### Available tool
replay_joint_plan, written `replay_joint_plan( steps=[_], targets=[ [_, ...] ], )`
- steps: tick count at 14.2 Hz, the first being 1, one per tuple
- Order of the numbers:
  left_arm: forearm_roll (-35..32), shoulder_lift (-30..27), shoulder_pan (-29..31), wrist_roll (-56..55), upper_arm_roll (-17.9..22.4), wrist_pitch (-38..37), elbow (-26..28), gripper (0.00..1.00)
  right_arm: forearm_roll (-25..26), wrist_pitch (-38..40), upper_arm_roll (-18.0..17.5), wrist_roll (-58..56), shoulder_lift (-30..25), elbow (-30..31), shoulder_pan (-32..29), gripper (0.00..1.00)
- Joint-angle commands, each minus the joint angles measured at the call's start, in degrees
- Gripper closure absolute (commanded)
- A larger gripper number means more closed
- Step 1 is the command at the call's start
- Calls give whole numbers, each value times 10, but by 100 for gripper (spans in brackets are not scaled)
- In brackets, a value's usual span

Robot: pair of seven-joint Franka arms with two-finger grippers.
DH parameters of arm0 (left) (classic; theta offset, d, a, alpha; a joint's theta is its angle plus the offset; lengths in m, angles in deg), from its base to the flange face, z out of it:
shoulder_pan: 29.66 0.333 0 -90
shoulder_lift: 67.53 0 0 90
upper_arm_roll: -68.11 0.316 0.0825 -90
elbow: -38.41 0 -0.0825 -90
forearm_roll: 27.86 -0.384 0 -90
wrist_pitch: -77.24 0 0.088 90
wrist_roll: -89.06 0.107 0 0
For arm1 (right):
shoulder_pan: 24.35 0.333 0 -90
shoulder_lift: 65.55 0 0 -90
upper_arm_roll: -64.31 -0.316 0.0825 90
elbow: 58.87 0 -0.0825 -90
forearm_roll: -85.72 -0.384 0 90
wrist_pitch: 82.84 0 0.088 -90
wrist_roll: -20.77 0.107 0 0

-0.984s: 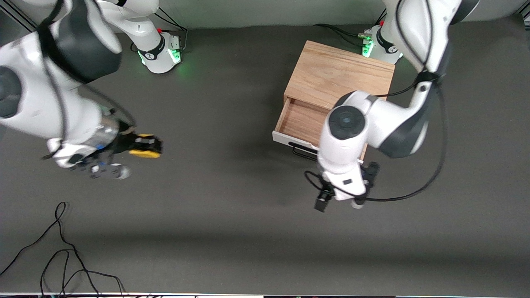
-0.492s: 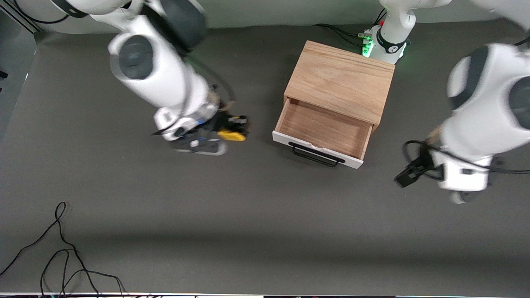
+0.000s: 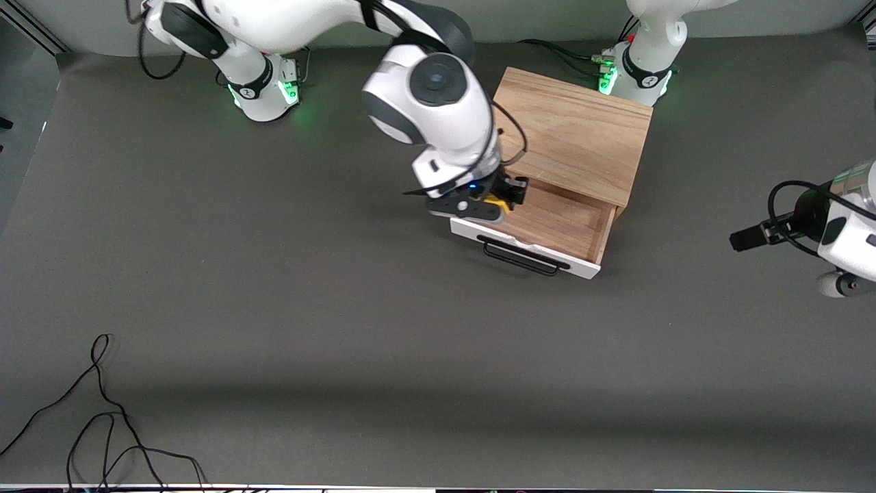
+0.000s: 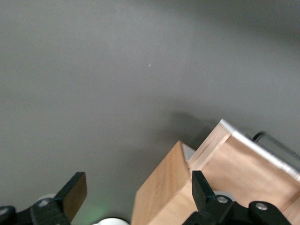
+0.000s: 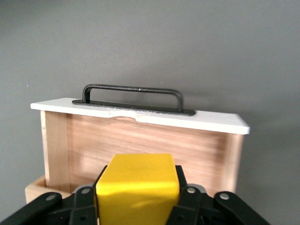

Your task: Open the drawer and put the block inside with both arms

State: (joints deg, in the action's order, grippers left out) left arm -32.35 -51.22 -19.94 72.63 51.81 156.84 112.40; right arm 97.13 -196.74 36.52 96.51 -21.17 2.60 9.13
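The drawer (image 3: pixel 547 222) stands pulled out of the oak cabinet (image 3: pixel 568 133), with its white front and black bar handle (image 3: pixel 523 257) toward the front camera. My right gripper (image 3: pixel 503 198) is shut on the yellow block (image 3: pixel 498 203) and holds it over the open drawer, at the end toward the right arm. In the right wrist view the block (image 5: pixel 138 190) sits between the fingers, above the wood interior (image 5: pixel 140 145) and white front (image 5: pixel 140 112). My left gripper (image 3: pixel 746 239) is open and empty over the table at the left arm's end; its wrist view shows the cabinet (image 4: pixel 164 187).
A loose black cable (image 3: pixel 102 411) lies on the dark mat near the front camera at the right arm's end. The green-lit arm bases (image 3: pixel 263 89) stand along the table's robot edge, one right next to the cabinet (image 3: pixel 633 72).
The right arm has carried the block from over the bare mat to over the open drawer. The left arm has swung away from the drawer toward its own end of the table.
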Motion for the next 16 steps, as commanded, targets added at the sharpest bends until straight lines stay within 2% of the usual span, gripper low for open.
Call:
replay_joint_plan(
  steps=[1, 4, 6, 14, 16],
  targets=[
    [0, -76, 20, 84, 0, 35, 104, 0, 37, -23, 2, 42, 51, -37, 23, 84],
    [-3, -148, 28, 159, 1, 109, 207, 0, 38, -40, 2, 83, 70, -33, 26, 84],
    [-2, -167, 45, 211, 0, 125, 231, 0, 38, -41, 2, 87, 79, -32, 29, 84],
    [25, -172, 47, 179, 5, 118, 224, 0, 54, -53, 5, 135, 103, -7, 47, 84],
    [25, -172, 45, 179, 4, 118, 222, 0, 55, -55, 6, 146, 105, -6, 51, 80]
  ],
)
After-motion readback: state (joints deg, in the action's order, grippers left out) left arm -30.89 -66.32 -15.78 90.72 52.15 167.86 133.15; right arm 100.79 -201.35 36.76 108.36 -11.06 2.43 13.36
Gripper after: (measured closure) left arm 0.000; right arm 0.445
